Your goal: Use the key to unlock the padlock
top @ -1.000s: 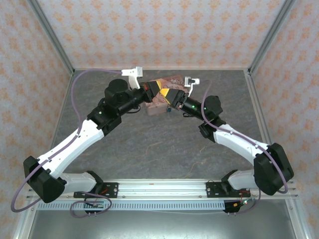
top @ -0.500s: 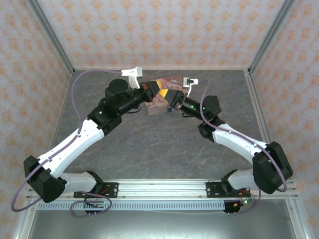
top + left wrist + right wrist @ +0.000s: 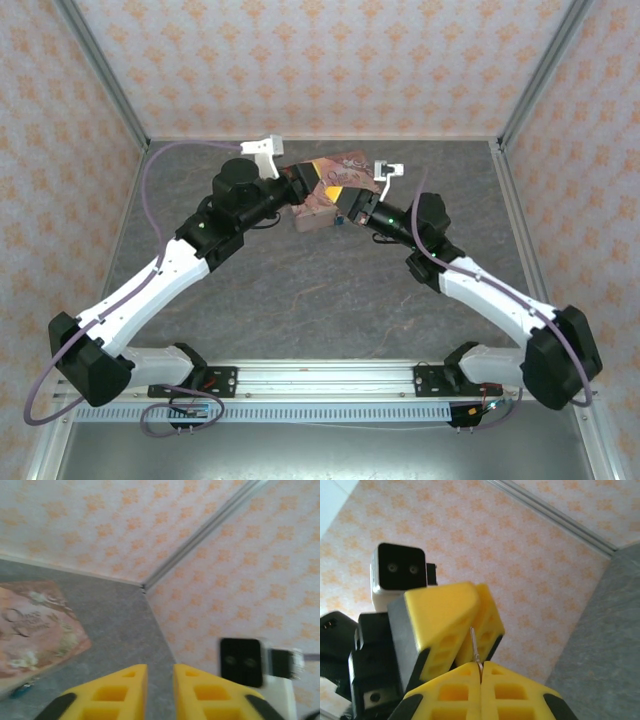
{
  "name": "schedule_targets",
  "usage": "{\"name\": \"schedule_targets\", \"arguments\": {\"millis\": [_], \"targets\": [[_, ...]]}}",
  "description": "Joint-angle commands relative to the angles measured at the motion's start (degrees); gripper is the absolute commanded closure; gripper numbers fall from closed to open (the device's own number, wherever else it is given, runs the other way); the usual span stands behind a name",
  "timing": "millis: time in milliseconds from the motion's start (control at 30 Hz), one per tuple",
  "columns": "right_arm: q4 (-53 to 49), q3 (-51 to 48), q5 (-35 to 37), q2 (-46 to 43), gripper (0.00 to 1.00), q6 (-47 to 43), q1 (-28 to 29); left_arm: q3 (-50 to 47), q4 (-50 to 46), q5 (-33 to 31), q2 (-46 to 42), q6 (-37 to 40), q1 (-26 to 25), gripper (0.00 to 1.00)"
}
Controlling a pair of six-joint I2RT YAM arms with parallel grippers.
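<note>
Right gripper [image 3: 481,666]: jaws clenched on thin key [image 3: 475,647].
Left gripper [image 3: 160,669]: jaws slightly parted, empty.
Padlock [image 3: 22,691]: on surface [image 3: 320,290], just beside tin [image 3: 35,625].
Tin: near surface's far edge.

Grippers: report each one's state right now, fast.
Left gripper: barely open, narrow gap, nothing seen in it.
Right gripper: shut on the key, a thin metal sliver pinched upright.

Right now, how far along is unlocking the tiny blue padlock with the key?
Done: the right gripper is shut on a thin metal piece, likely the key. In hand: it sits close to the left gripper, away from the lock. Left: the tiny blue padlock lies beside the pink illustrated tin; the key must reach it, enter and turn.
</note>
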Motion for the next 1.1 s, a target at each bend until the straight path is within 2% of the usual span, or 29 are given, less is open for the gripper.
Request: {"name": "schedule_targets", "arguments": {"millis": [0,167,267,400,500,800,1067], "targets": [[-19.2,0.94,5.46,-5.41,1.0,-12.28,0.12,-0.31,-7.16,-4.84,-1.91,-1.15,3.21,0.6],[-37.6,2.5,14.45,-9.81,1.0,-21.22,0.21,-4.6,-10.71,-4.19,-0.96,-3.21,7.36,0.25],[-45.76,2.87,22.94,-11.56,1.0,-22.41,-0.11,-4.74,-10.82,-3.22,1.58,-1.1,7.4,0.15],[-55.84,3.43,32.23,-12.73,1.0,-22.43,-0.98,-0.61,-10.73,1.8,8.47,0.96,6.72,0.13],[-60.51,3.12,34.86,-13.24,1.0,-21.48,-2.31,5.15,-12.23,3.34,15.18,4.15,4.64,0.12],[-67.46,-0.14,35.49,-15.46,1.0,-17.59,-6.81,30.59,-21.85,4.13,40.18,12.16,-1.2,0.12],[-68.91,-2.33,35.36,-17.94,1.0,-16.5,-7.16,53.25,-32.88,4.16,58.61,16.11,-1.97,0.12]]}}
